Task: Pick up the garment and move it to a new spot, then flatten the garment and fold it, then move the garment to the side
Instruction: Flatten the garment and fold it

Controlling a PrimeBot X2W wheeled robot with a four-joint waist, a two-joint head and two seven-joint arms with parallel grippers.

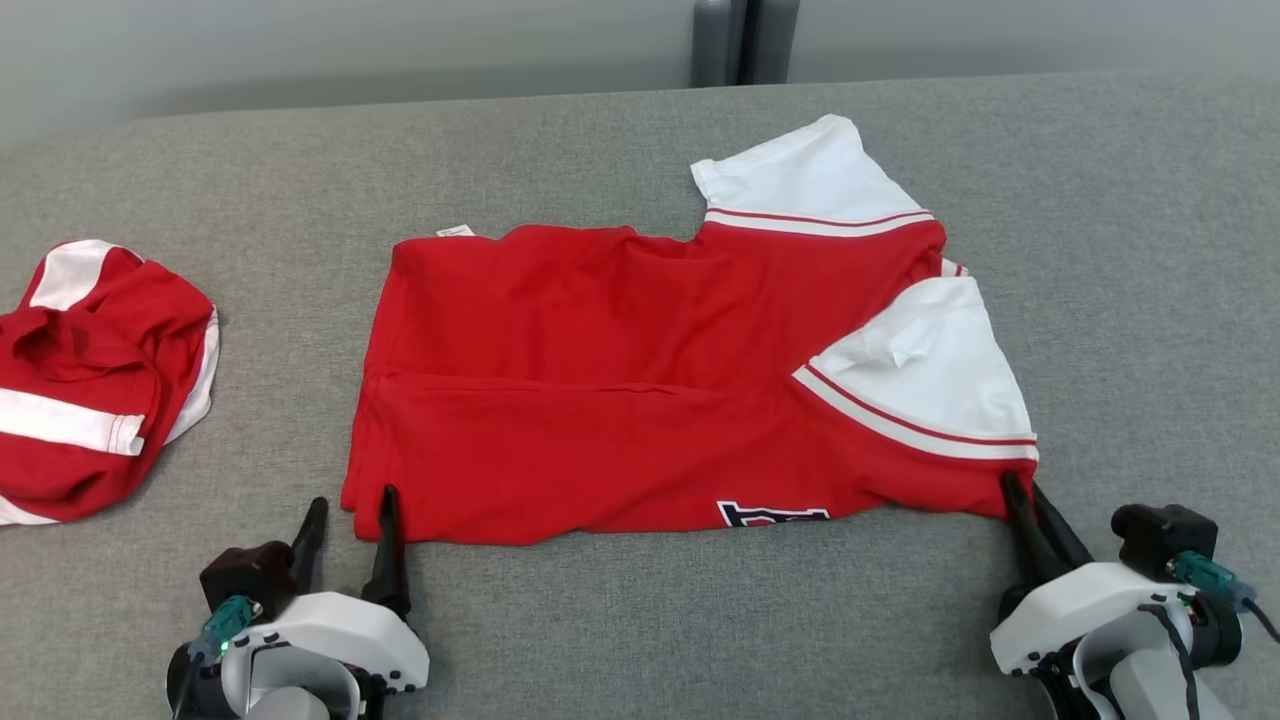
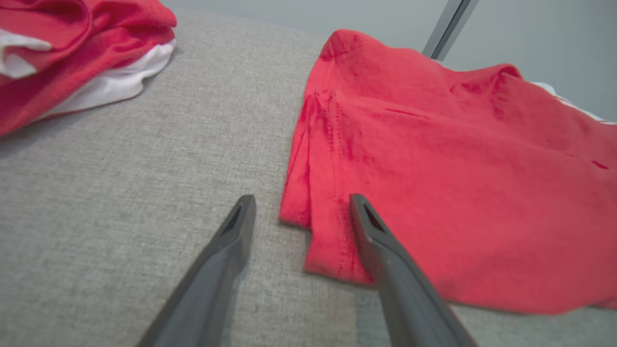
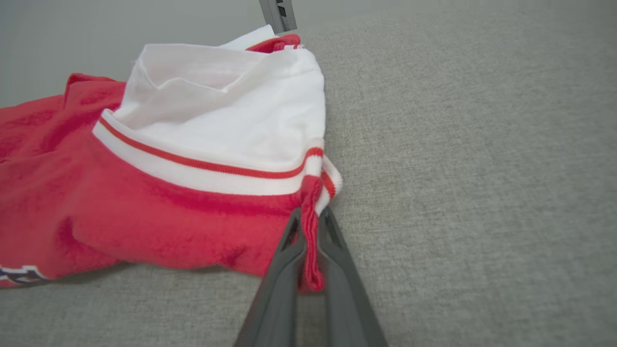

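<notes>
The red garment (image 1: 640, 400) lies in the middle of the grey surface (image 1: 640, 620), with its white sleeves on the right. The right end effector (image 1: 1020, 487) is shut tight on the near right corner (image 3: 311, 226), so it can lift that side. The left end effector (image 1: 353, 498) is wide open at the near left corner (image 2: 328, 250), with one finger over the cloth and one over the bare surface beside it. It looks ready to pinch that corner too. Holding both corners should lift the cloth evenly. Another red garment (image 1: 90, 380) sits bunched at the far left, well apart.
</notes>
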